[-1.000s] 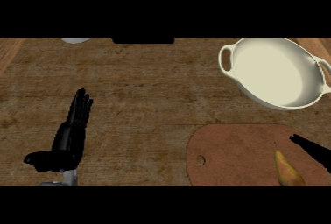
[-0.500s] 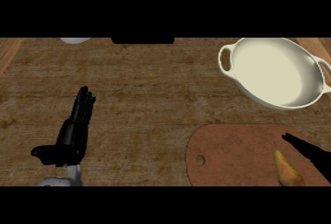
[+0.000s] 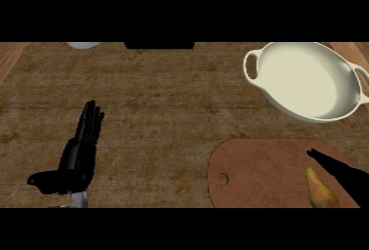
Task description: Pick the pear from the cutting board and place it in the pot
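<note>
Nearest, the pear (image 3: 321, 189) lies on the board (image 3: 259, 173) at its right side, by the lower edge of view. The right hand (image 3: 340, 171) lies just beside it, fingers straight and gripping nothing. This looks like the reach step: next the fingers must curl round the pear before any lift. The left hand (image 3: 78, 155) rests open on the desk (image 3: 173, 102). Farther off, the pot (image 3: 306, 80) waits, nothing in it.
</note>
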